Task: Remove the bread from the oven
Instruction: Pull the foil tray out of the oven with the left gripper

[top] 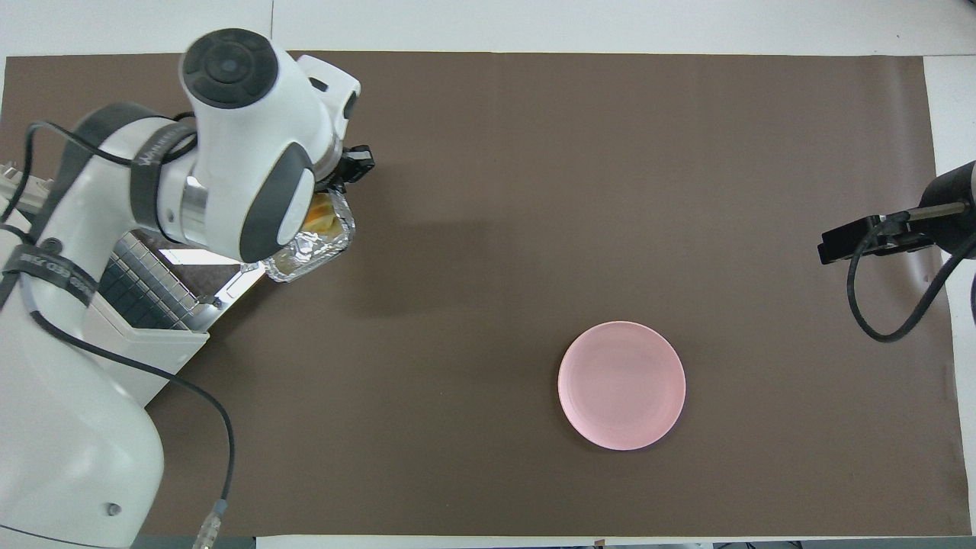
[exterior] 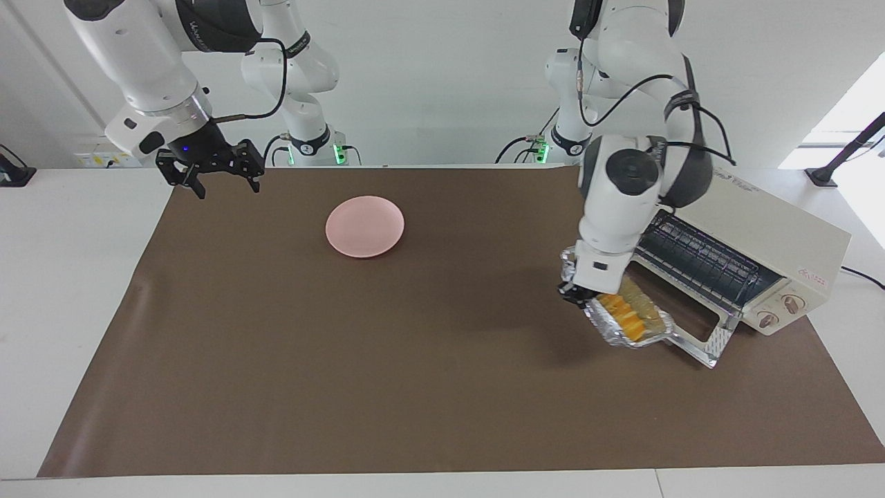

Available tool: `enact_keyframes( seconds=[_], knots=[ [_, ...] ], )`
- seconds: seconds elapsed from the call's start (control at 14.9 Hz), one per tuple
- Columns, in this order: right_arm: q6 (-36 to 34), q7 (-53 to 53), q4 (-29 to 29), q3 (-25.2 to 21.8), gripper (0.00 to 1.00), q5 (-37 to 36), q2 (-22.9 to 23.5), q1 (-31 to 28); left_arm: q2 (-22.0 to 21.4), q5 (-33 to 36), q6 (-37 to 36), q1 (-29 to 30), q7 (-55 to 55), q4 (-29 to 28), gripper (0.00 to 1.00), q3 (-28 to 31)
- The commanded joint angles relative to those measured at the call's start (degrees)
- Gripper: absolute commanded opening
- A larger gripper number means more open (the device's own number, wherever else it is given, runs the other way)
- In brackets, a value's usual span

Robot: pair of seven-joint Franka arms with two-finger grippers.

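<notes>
The bread (exterior: pixel 622 312) (top: pixel 323 221) is a golden-orange ridged loaf lying in a crinkled foil tray (exterior: pixel 635 337) (top: pixel 305 252). My left gripper (exterior: pixel 573 293) (top: pixel 348 180) is shut on the tray's end rim and holds it tilted in the air, outside the oven (exterior: pixel 767 238) (top: pixel 145 339), over the outer edge of the dropped-down door (exterior: pixel 705 332). The oven's wire rack (exterior: pixel 698 259) is bare. In the overhead view my left arm hides most of the loaf. My right gripper (exterior: pixel 212 176) (top: pixel 862 240) waits open over the mat at the right arm's end.
A pink plate (exterior: pixel 364 226) (top: pixel 621 385) lies on the brown mat (exterior: pixel 387 360) toward the right arm's end, closer to the robots than the mat's middle. The open oven door juts out over the mat at the left arm's end.
</notes>
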Motion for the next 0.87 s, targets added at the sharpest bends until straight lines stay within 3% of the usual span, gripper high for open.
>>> enact_keyframes(
  seconds=[0.0, 0.27, 0.6, 0.67, 0.81],
  knots=[
    [-1.14, 0.93, -0.16, 0.52, 1.00, -0.27, -0.55, -0.69, 4.66, -2.58, 1.02, -7.12, 0.94, 1.68, 0.00, 1.22],
    [-1.40, 1.02, -0.86, 0.61, 1.00, -0.19, -1.17, -1.04, 6.26, -2.85, 3.93, -14.35, 0.85, 0.90, 0.00, 1.22],
    [-1.75, 0.93, -1.48, 0.43, 1.00, 0.16, -1.52, -0.78, 6.27, -2.94, 7.71, -17.61, 1.11, -3.94, 0.03, 1.22],
    [-1.67, 0.93, -1.48, 0.43, 1.00, 0.16, -1.52, -0.78, 6.27, -3.03, 7.71, -17.61, 0.77, -3.85, 0.36, 1.14],
    [-1.66, 0.93, -1.48, 0.43, 1.00, 0.16, -1.52, -0.69, 6.27, -3.20, 7.01, -17.53, 0.33, -3.15, 0.67, 1.22]
  ],
)
